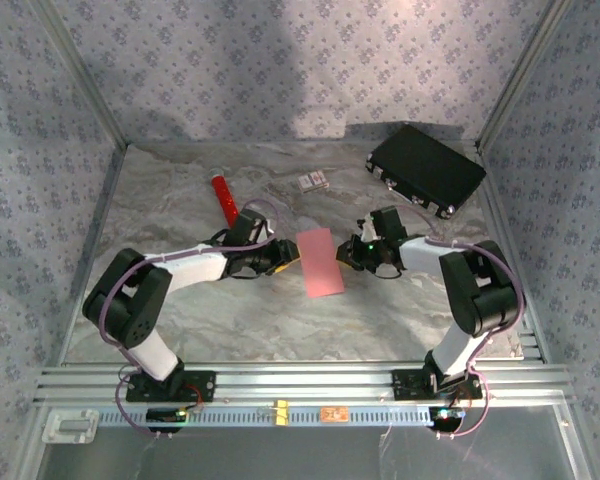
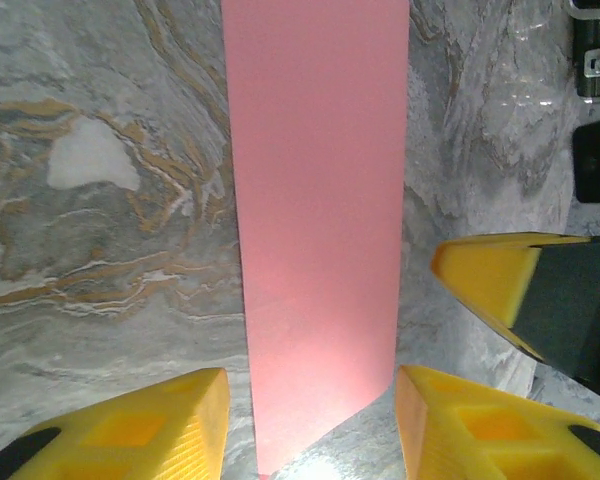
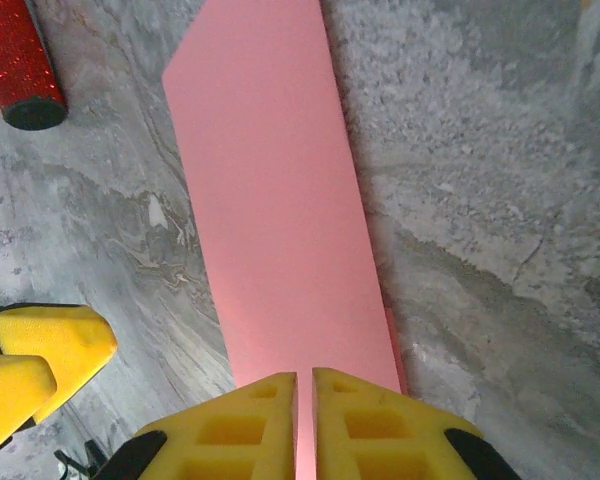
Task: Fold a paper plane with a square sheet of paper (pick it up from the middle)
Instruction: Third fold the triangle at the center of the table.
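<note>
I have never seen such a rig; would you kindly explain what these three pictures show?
These are two robot arms bolted to a table. One picture looks down from above and behind them; the other two come from a camera on each wrist, with that arm's yellow gripper at the bottom. Between the arms lies a pink paper, folded into a strip. Further back are a red cylinder, a small card and a black case. The left gripper is open, by the paper's left edge. The right gripper is shut at the paper's edge; whether it pinches it, I cannot tell.
</note>
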Controlling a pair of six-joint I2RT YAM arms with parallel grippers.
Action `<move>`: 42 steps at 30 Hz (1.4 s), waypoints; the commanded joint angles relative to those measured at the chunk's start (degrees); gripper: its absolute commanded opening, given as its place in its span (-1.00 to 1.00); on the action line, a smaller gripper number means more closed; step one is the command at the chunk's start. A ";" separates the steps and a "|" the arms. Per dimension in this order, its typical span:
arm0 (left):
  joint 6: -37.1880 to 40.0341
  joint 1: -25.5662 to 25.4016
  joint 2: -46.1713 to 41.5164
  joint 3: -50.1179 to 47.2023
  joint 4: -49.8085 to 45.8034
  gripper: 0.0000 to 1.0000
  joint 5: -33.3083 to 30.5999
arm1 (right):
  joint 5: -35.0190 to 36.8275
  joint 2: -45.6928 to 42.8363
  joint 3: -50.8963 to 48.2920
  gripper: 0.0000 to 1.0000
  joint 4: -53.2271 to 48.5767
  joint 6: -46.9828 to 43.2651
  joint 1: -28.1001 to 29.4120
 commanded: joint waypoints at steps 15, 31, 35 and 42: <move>-1.20 -0.37 5.71 3.69 3.44 -0.01 4.54 | -2.06 7.49 -2.47 -0.76 2.19 0.92 -0.62; -2.88 -1.31 11.75 7.12 0.68 -0.15 4.31 | -0.18 7.59 -3.12 -0.78 0.55 3.20 -0.70; -2.13 -1.92 12.75 8.60 -2.48 -0.16 3.84 | 0.00 7.71 -2.99 -0.79 0.35 3.10 -0.81; -2.57 -2.27 14.43 9.49 -2.43 -0.17 4.25 | 0.13 7.71 -2.66 -0.79 -0.27 2.93 -0.84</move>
